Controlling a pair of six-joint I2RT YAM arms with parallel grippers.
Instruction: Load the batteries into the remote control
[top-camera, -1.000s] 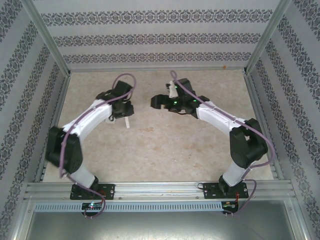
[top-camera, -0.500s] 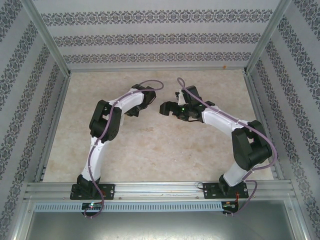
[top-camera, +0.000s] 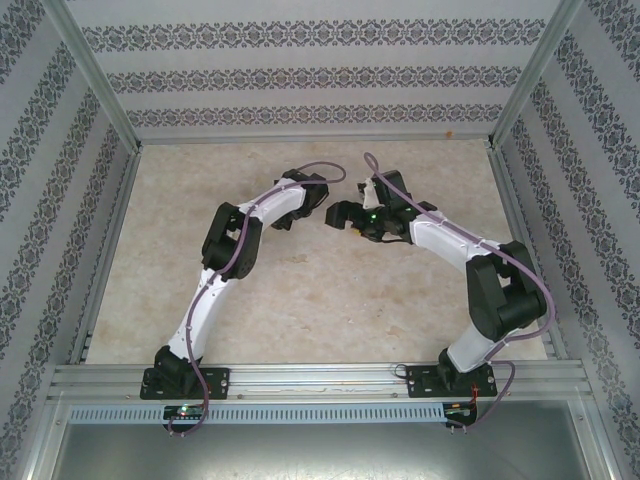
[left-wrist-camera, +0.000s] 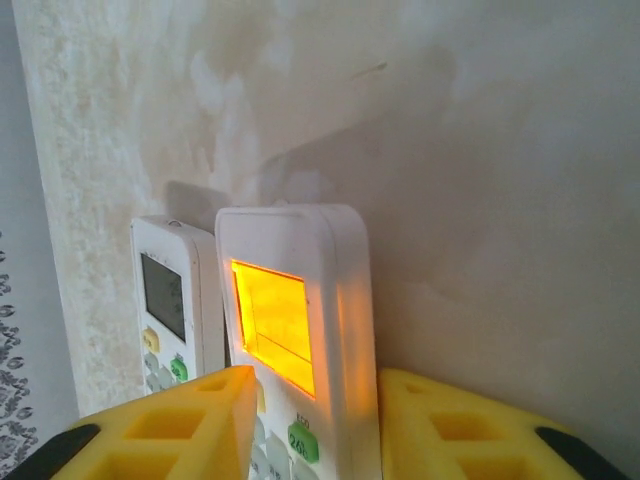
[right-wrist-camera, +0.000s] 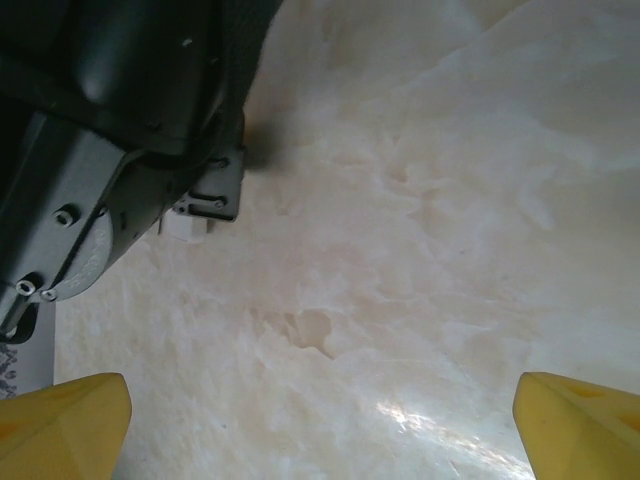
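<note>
A white remote (left-wrist-camera: 300, 300) with a glowing orange display stands between the yellow fingers (left-wrist-camera: 170, 425) of my left gripper (left-wrist-camera: 312, 380), which is opening around its lower body. A second white remote (left-wrist-camera: 165, 300) with a grey display lies just left of it on the table. From above, my left gripper (top-camera: 316, 196) reaches toward the table's middle, close to my right gripper (top-camera: 338, 213). My right gripper (right-wrist-camera: 320, 385) is open wide over bare table, nothing between its fingertips (right-wrist-camera: 75, 410). The batteries are out of view.
The left arm's dark wrist (right-wrist-camera: 110, 130) crowds the upper left of the right wrist view, with a small white piece (right-wrist-camera: 185, 223) under it. The beige marbled table (top-camera: 330, 290) is fenced by patterned walls (top-camera: 320, 75) and a metal rail (top-camera: 320, 380).
My left arm has swung from the left side toward the middle and farther back, carrying the remote. My right gripper has shifted a little to the right, and the two grippers are now closer.
</note>
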